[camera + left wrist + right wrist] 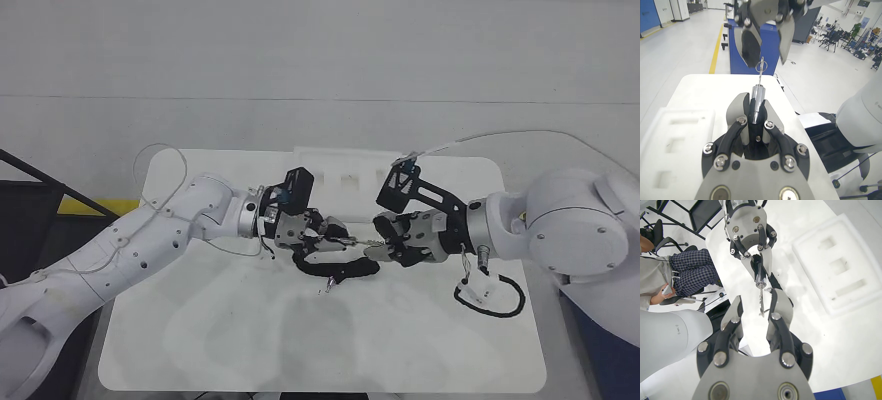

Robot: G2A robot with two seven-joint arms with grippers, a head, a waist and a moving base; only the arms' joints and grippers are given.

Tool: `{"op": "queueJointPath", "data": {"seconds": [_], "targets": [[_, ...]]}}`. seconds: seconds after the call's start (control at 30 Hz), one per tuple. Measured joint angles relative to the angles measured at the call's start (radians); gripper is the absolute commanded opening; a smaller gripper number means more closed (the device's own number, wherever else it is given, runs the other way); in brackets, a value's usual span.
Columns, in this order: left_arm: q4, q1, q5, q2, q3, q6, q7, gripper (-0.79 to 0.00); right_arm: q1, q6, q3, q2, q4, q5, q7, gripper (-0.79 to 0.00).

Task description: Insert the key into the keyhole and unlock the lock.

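- Chrome metal is the main material here: the lock (758,98) has a polished round barrel with a black cable (340,268) hanging from it. In the top view it is in the centre of the frame, lifted above the white table (300,340).
- The left gripper (756,99) is clamped on the barrel, with one finger on each side. The keyhole end points toward the right gripper (756,295).
- The key (761,300) already has its blade in the keyhole. Its head and a small wire ring stick out free.
- The right gripper is spread apart, with one finger on each side of the key head, and it holds nothing. We cannot tell whether one pad touches the ring.
- We judge the key to be light, thin and stiff, but small and smooth, so it can slip or tilt. The best place to hold it is the flat faces of the head, not the loose ring.
- The barrel is smooth and round. We think it may rotate in the left fingers when the key is turned, so that hold must be firm.
- The cable looks flexible and gives no support.
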Motion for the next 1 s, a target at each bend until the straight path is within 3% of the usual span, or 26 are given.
{"op": "queueJointPath", "data": {"seconds": [0.23,0.5,0.53,0.57,0.6,0.8,1.0], "targets": [[0.055,0.029,0.009,-0.012,0.000,0.000,-0.169,-0.785,-0.042,-0.047,0.074,0.020,0.011,-0.018,0.003,0.000],[0.134,0.111,0.020,-0.056,0.000,0.028,-0.319,-0.785,-0.108,-0.095,0.156,0.043,-0.013,-0.038,-0.003,0.000],[0.137,0.121,0.021,-0.062,0.000,0.030,-0.327,-0.690,-0.114,-0.102,0.163,0.045,-0.016,-0.042,-0.006,0.000],[0.141,0.132,0.025,-0.069,0.000,0.030,-0.339,-0.212,-0.122,-0.110,0.170,0.046,-0.019,-0.045,-0.009,0.000],[0.144,0.138,0.030,-0.075,0.000,0.030,-0.348,0.000,-0.128,-0.115,0.174,0.047,-0.021,-0.047,-0.012,0.000],[0.166,0.154,0.042,-0.102,-0.021,0.009,-0.362,0.000,-0.155,-0.140,0.189,0.049,-0.030,-0.058,-0.027,0.000],[0.149,0.128,0.078,-0.097,-0.102,0.000,-0.280,0.000,-0.165,-0.193,0.174,0.041,-0.023,-0.086,-0.065,0.000]]}}
